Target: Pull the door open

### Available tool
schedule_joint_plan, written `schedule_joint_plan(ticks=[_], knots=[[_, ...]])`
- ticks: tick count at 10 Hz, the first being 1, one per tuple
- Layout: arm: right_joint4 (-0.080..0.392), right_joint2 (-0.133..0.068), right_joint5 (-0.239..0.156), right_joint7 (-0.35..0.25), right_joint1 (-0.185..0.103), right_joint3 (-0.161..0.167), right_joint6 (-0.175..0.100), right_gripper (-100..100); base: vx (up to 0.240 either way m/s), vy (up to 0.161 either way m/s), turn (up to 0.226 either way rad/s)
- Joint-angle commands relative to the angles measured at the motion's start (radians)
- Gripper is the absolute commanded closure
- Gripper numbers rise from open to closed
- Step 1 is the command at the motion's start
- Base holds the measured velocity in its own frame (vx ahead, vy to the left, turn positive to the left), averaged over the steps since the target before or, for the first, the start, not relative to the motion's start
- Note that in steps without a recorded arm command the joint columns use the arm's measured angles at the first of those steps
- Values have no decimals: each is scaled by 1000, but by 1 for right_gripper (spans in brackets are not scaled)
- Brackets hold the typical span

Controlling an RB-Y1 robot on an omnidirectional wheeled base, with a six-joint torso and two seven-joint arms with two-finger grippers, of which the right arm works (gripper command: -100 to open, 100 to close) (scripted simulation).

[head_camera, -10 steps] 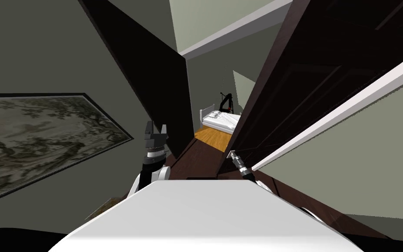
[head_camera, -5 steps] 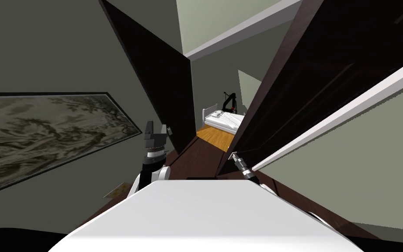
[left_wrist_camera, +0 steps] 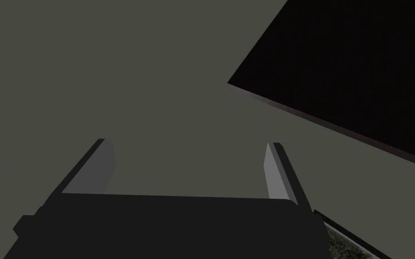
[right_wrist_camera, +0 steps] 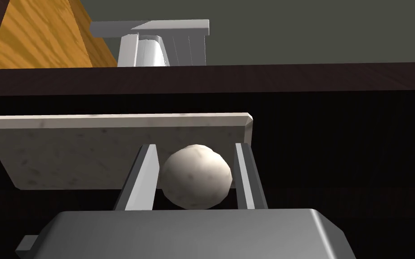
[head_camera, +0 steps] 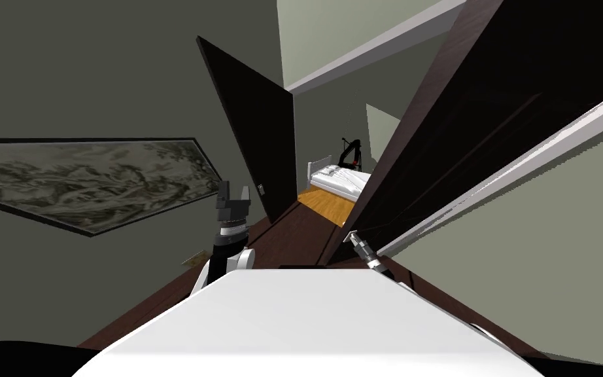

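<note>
A dark brown door [head_camera: 464, 131] stands partly open on the robot's right side, running from the upper right corner of the head view down to the robot's chest. Its round, pale knob [right_wrist_camera: 196, 176] sits on a pale rectangular plate [right_wrist_camera: 67, 153] fixed to the door's face. The right gripper [right_wrist_camera: 195, 147] pinches that knob, one thin grey finger [right_wrist_camera: 142, 180] pressed to each side. In the head view the right gripper [head_camera: 349, 234] meets the door's lower edge.

Past the door's edge, an orange wood floor [head_camera: 323, 204] leads to a white bed [head_camera: 339, 180].

A second dark door [head_camera: 254, 144] stands open on the left of the gap. The left gripper [head_camera: 233, 191] is raised just beside it, fingers spread wide with nothing between them, facing a grey-green wall [left_wrist_camera: 134, 81]. A long framed painting [head_camera: 84, 177] hangs on the left wall. A pale strip of trim [head_camera: 490, 177] crosses the right side.

Compared with a second ago, the whole head view has swung: the painting and second door sit further right and look narrower. The gap beside the gripped door looks slightly wider. The right gripper keeps its hold on the knob.
</note>
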Motion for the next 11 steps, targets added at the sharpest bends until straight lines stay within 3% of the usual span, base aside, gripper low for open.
schedule_joint_plan(ticks=[1, 3, 4, 11], knots=[[12, -13, 1, -7, 7, -3, -25, 100, -204, -73, 132], [14, -17, 2, -9, 11, -3, -33, 100, -140, -63, 53], [-5, -11, 6, -11, 22, 3, -18, 100, -36, -9, -7], [53, 18, -9, 14, -60, 5, 21, 100, -171, -80, 138]])
